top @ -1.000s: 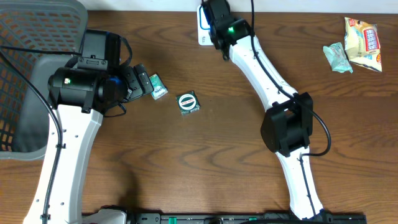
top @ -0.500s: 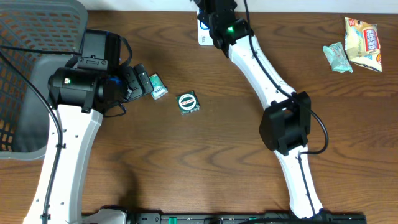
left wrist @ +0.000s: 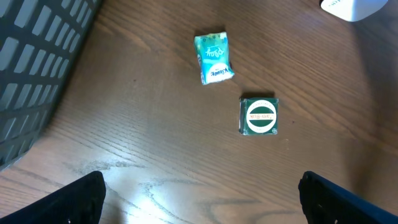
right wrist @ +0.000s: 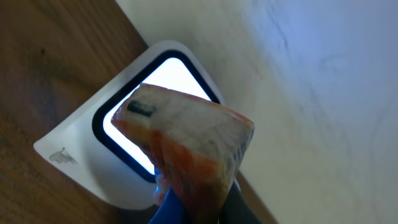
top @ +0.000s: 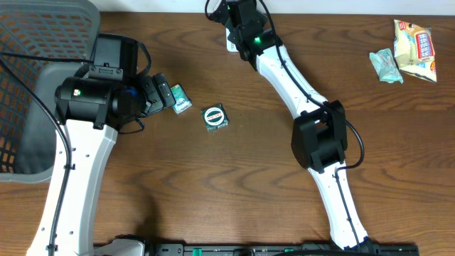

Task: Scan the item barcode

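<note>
My right gripper (right wrist: 198, 210) is shut on an orange and white snack packet (right wrist: 186, 140), held right in front of the lit window of the white scanner (right wrist: 93, 158). A small dark barcode patch shows on the packet's upper left corner. In the overhead view the right gripper (top: 232, 20) covers most of the scanner (top: 229, 45) at the table's back edge, and the packet is hidden there. At the left, my left gripper (left wrist: 199, 199) hangs open above bare wood with nothing between its fingers; in the overhead view the left gripper (top: 163, 95) is beside a teal packet.
A teal packet (top: 179, 99) (left wrist: 213, 58) and a green box with a round logo (top: 215, 117) (left wrist: 259, 116) lie mid-table. Two more snack packets (top: 416, 47) (top: 386, 67) sit at the back right. A grey mesh basket (top: 28, 43) stands at the far left.
My right wrist has shifted left and toward the back edge over the scanner, still holding the packet. The left arm has not moved.
</note>
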`<state>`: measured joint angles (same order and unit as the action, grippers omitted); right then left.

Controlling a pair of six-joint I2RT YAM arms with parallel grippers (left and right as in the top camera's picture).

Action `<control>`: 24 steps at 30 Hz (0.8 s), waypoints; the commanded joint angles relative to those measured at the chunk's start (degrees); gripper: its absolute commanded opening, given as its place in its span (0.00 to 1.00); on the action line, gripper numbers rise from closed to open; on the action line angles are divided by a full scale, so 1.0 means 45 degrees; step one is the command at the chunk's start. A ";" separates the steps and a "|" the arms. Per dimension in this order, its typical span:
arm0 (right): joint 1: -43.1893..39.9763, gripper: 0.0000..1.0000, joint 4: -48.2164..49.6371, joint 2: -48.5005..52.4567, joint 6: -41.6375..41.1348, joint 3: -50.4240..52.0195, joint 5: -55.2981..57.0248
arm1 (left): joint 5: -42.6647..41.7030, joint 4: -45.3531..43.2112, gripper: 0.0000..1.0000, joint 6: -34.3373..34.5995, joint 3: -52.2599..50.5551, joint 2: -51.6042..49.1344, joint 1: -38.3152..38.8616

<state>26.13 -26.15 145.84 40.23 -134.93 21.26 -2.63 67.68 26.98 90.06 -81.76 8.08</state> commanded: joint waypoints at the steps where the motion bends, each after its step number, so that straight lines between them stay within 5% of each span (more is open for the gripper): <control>1: -0.0131 0.01 -0.0228 -0.0568 -0.2011 -0.0160 0.0340 | 0.0121 0.0053 0.98 -0.0078 0.0121 0.0058 -0.0029; 8: -0.0850 0.01 -0.1297 -0.2569 -0.4158 -0.0160 0.0340 | 0.0121 0.0058 0.98 -0.0078 0.0121 0.0058 -0.0029; 14: -0.3045 0.01 -0.4294 -0.3648 -0.7368 -0.0160 0.0340 | 0.0121 0.0053 0.98 -0.0078 0.0121 0.0058 -0.0029; 24: -0.6625 0.01 -0.8174 -0.3070 -0.8213 -0.0151 0.0233 | 0.0126 0.0053 0.97 -0.0078 0.0121 0.0058 -0.0029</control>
<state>-1.23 -61.87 130.96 6.37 -135.87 22.33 -2.63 67.70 26.98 90.06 -81.76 8.08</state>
